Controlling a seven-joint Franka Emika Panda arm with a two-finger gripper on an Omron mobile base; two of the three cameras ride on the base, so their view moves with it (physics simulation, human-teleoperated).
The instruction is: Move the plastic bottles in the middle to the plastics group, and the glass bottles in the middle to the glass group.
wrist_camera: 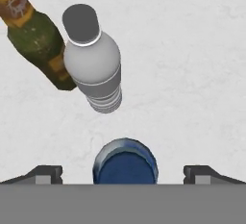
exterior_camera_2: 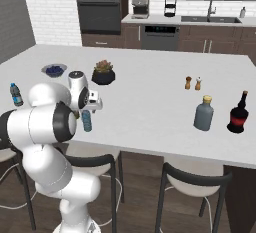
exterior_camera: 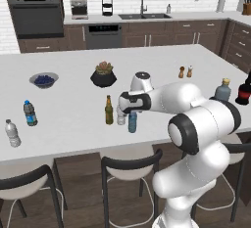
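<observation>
Looking straight down in the hand view, the translucent blue plastic bottle (wrist_camera: pixel 125 163) stands between my wide-open fingertips (wrist_camera: pixel 48 174), its cap just below my gripper (wrist_camera: pixel 124 176). Beyond it stand the whitish plastic bottle (wrist_camera: pixel 93 62) and the amber glass bottle (wrist_camera: pixel 38 35). From the base, my gripper (exterior_camera: pixel 131 109) hovers over the blue bottle (exterior_camera: pixel 132 123), with the amber bottle (exterior_camera: pixel 109 110) to its left. The plastics group, a blue-label bottle (exterior_camera: pixel 30 113) and a pale bottle (exterior_camera: pixel 12 133), is far left. The glass group, a grey-blue bottle (exterior_camera: pixel 223 91) and a dark red-label bottle (exterior_camera: pixel 242 91), is far right.
A potted plant (exterior_camera: pixel 103 74) and a bowl of blueberries (exterior_camera: pixel 44 79) sit further back on the white counter (exterior_camera: pixel 68 100). Two small shakers (exterior_camera: pixel 185 71) stand at the back right. Dark stools (exterior_camera: pixel 130 166) line the counter's near edge.
</observation>
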